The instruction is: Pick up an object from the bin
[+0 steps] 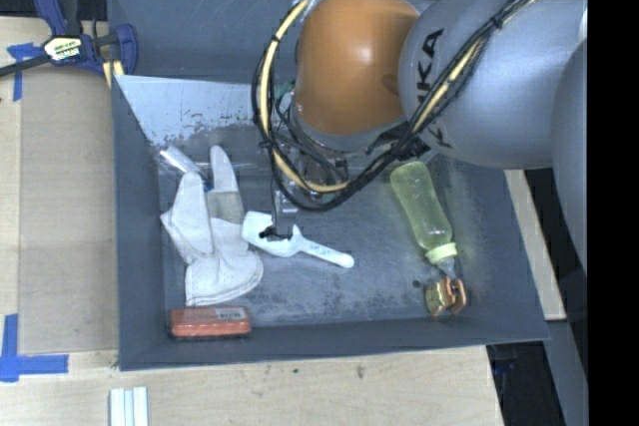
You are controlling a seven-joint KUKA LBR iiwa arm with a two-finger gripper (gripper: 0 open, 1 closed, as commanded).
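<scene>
Arm (479, 65) w/ tool (284, 214) over 1 white scoop (324, 252), grip unclear; 1 glove (215, 259), 1 bottle (421, 205).

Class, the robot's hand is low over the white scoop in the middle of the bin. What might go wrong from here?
1. The white scoop lies against the crumpled white glove, so the hand may catch the cloth and drag it along.
2. The scoop looks thin and flat on the bin floor; it could slip free, or the hand might scrape the metal.
</scene>
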